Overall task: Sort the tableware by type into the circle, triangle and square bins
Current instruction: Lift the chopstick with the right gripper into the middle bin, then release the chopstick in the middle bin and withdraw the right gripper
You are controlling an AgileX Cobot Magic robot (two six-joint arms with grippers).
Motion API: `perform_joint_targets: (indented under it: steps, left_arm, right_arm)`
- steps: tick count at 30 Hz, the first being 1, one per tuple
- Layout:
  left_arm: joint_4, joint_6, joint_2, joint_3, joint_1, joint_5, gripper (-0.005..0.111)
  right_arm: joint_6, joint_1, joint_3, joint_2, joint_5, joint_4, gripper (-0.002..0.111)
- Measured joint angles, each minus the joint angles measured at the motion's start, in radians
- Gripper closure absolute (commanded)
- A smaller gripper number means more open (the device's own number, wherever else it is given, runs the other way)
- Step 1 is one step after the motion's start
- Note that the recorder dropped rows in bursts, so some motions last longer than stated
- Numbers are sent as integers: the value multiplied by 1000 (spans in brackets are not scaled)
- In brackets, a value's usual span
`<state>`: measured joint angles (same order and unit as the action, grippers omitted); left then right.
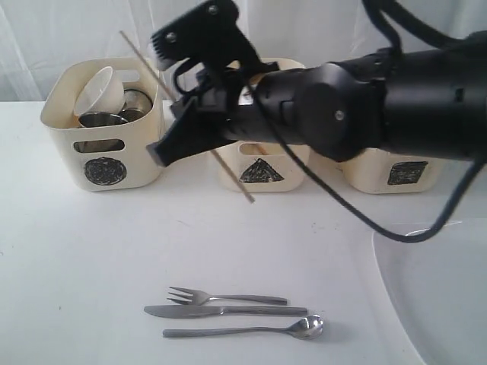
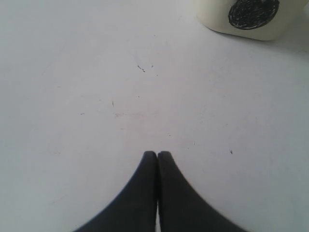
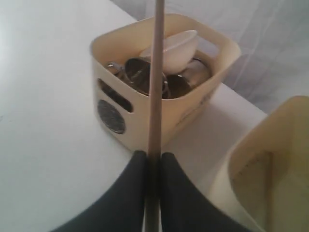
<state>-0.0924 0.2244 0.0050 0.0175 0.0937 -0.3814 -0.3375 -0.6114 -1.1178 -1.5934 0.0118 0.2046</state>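
Observation:
My right gripper (image 1: 180, 115) (image 3: 154, 157) is shut on a wooden chopstick (image 1: 144, 62) (image 3: 155, 72), held aslant in the air between the circle bin (image 1: 61, 114) (image 3: 145, 121) and the triangle bin (image 1: 262, 173) (image 3: 270, 169). The circle bin holds a small white bowl (image 1: 97, 90) (image 3: 176, 48) and steel cups (image 1: 103, 119) (image 3: 140, 75). The square bin (image 1: 407, 173) stands at the right, partly behind the arm. Fork (image 1: 228, 296), knife (image 1: 224, 310) and spoon (image 1: 243, 330) lie side by side near the front. My left gripper (image 2: 157, 153) is shut and empty above bare table, out of the exterior view.
The large white plate (image 1: 434, 296) fills the front right corner. The right arm and its cable span the middle and right of the exterior view, hiding the tops of the triangle and square bins. A corner of the circle bin (image 2: 251, 14) shows in the left wrist view.

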Motion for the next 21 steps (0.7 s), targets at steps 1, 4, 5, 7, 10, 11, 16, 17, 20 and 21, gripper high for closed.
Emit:
perform_joint_targets:
  steps: [1, 4, 5, 7, 10, 11, 16, 17, 20, 21]
  left_arm:
    - [0, 0, 0, 0, 0, 0, 107]
    - [0, 0, 0, 0, 0, 0, 107]
    - [0, 0, 0, 0, 0, 0, 107]
    - [0, 0, 0, 0, 0, 0, 107]
    - [0, 0, 0, 0, 0, 0, 107]
    - [0, 0, 0, 0, 0, 0, 107]
    - [0, 0, 0, 0, 0, 0, 107]
    - [0, 0, 0, 0, 0, 0, 107]
    - [0, 0, 0, 0, 0, 0, 107]
    - [0, 0, 0, 0, 0, 0, 107]
  right_arm:
    - [2, 22, 24, 20, -19, 0, 108]
    - [4, 92, 65, 69, -88, 0, 108]
    - [5, 114, 73, 82, -119, 0, 108]
    - [7, 153, 75, 95, -202, 0, 108]
    - [7, 200, 75, 85, -352, 45, 108]
    - [9, 212, 75, 74, -406, 73, 108]
    - [111, 238, 75, -41, -650, 141, 108]
    - [134, 240, 75, -84, -697, 141, 108]
    - [169, 240, 56, -187, -794, 135, 108]
    - [174, 240, 43, -219, -814, 135, 108]
